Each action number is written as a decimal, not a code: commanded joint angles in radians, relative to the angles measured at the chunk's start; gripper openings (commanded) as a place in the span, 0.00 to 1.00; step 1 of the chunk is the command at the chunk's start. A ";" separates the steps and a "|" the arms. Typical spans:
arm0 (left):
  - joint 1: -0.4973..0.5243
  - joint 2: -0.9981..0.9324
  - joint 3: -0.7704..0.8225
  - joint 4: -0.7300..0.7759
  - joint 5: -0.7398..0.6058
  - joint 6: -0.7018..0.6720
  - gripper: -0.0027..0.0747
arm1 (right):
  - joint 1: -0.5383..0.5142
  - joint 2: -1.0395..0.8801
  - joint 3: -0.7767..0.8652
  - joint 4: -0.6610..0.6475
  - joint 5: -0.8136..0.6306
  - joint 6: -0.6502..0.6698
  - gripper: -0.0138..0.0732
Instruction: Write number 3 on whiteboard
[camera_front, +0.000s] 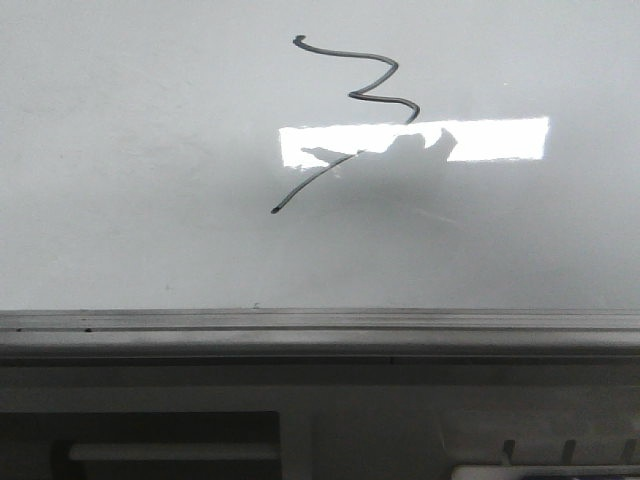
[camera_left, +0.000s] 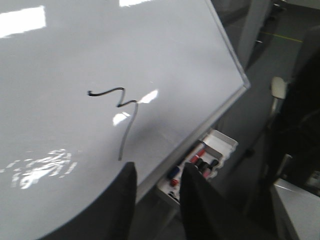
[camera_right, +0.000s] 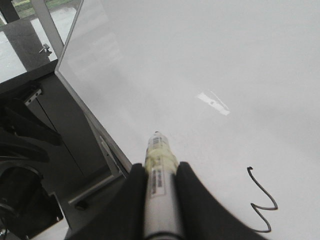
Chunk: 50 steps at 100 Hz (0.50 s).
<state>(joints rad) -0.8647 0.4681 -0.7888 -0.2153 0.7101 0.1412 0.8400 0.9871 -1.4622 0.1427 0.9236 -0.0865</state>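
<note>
The whiteboard (camera_front: 140, 180) fills the front view, with a grey edge rail (camera_front: 300, 322) along its near side. The number 3 (camera_front: 380, 85) is a thin dark angular stroke with a long slanting tail. It also shows in the left wrist view (camera_left: 122, 102) and partly in the right wrist view (camera_right: 262, 200). My right gripper (camera_right: 159, 172) is shut on a white marker (camera_right: 159, 170), whose tip is off the board and away from the stroke. My left gripper (camera_left: 157, 175) is open and empty, by the board's edge. Neither gripper shows in the front view.
A bright rectangular light reflection (camera_front: 500, 140) lies across the board over the lower part of the 3. A white tray (camera_left: 210, 150) with several markers hangs beside the board's edge. Grey frame and dark stand parts (camera_right: 30, 130) sit beside the board's corner.
</note>
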 joint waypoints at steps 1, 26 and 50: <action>-0.007 0.086 -0.051 -0.202 -0.081 0.169 0.51 | -0.001 0.006 -0.023 0.002 0.048 -0.074 0.10; -0.007 0.284 -0.176 -0.508 0.165 0.516 0.54 | 0.000 0.031 0.024 0.094 0.239 -0.401 0.10; -0.007 0.415 -0.281 -0.535 0.268 0.540 0.53 | 0.000 0.031 0.024 0.332 0.244 -0.697 0.10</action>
<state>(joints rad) -0.8647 0.8526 -1.0140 -0.6874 1.0028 0.6737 0.8406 1.0297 -1.4154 0.4004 1.2194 -0.7040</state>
